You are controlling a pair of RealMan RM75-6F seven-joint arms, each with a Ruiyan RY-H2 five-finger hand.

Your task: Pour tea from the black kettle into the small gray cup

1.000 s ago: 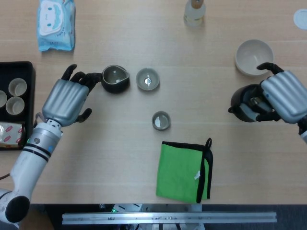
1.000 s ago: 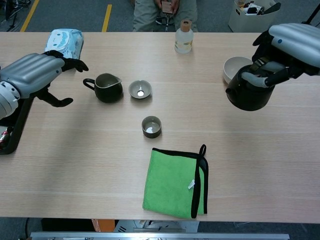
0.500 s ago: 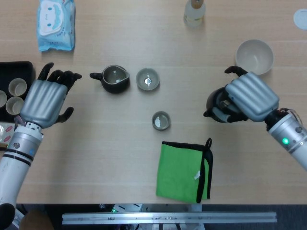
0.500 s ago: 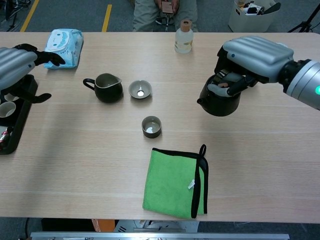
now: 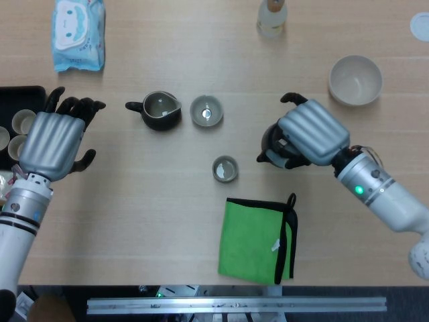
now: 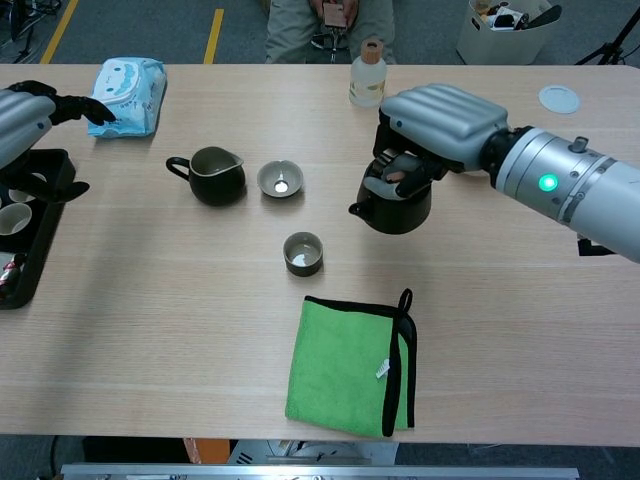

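Observation:
My right hand [image 5: 310, 131] [image 6: 438, 118] grips the black kettle [image 5: 274, 148] [image 6: 395, 205] from above and holds it over the table, its spout pointing left. The small gray cup [image 5: 225, 169] [image 6: 302, 253] stands just left of and below the spout, with something pale at its bottom. My left hand [image 5: 52, 139] [image 6: 22, 108] hovers open at the table's left side, fingers spread, holding nothing.
A dark pitcher [image 5: 159, 111] [image 6: 214, 176] and a gray dish [image 5: 206, 111] [image 6: 280, 180] stand behind the cup. A green cloth [image 5: 257, 239] [image 6: 350, 366] lies in front. Farther off: a white bowl [image 5: 355, 80], bottle [image 6: 368, 75], wipes pack [image 5: 78, 33], black tray [image 5: 20, 100] with cups.
My right hand has carried the kettle leftward from beside the white bowl to near the small cup. My left hand drew back left, away from the pitcher.

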